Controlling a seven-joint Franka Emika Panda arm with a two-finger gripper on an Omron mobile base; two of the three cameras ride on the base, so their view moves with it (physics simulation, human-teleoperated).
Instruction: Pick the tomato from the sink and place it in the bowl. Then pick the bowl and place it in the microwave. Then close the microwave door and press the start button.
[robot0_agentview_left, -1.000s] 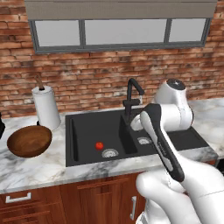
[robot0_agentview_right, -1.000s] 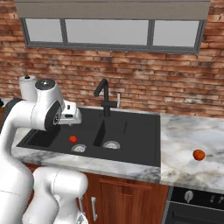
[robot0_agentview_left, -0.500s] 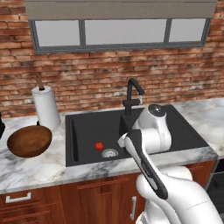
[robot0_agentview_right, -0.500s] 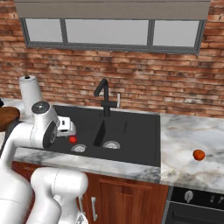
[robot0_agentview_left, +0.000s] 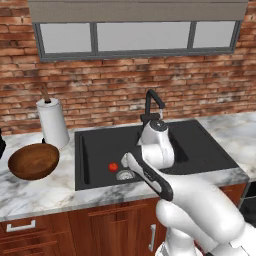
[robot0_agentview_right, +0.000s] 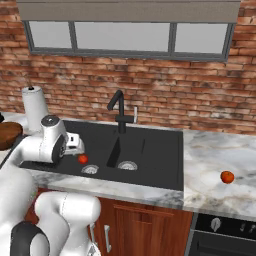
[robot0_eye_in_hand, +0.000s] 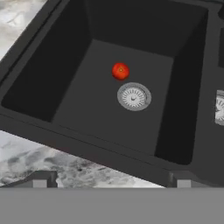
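Tomato (robot0_eye_in_hand: 120, 71) position: on the floor of the left basin of the sink (robot0_eye_in_hand: 57, 57), just beside the silver drain (robot0_eye_in_hand: 134, 96) and not touching the basin walls. From the left base view I read the same placement, red ball (robot0_agentview_left: 113, 167) next to the drain at the near side of the basin.

Arm pose: I see the arm folded forward over the sink, upper link rising from the base and the forearm sloping down toward the left basin. In the right base view the wrist housing sits above the front rim of the sink, with the gripper (robot0_agentview_right: 75, 144) pointing toward the tomato (robot0_agentview_right: 82, 159) but still well away from it, not in contact.

Gripper state: in the hand view I see the two fingertips (robot0_eye_in_hand: 40, 179) set far apart at the bottom edge, spread wide, nothing between them. The camera looks down and into the basin at an angle.

Bowl (robot0_agentview_left: 34, 161): on the marble surface (robot0_agentview_left: 45, 192) left of the sink, beside the paper towel roll (robot0_agentview_left: 52, 122)
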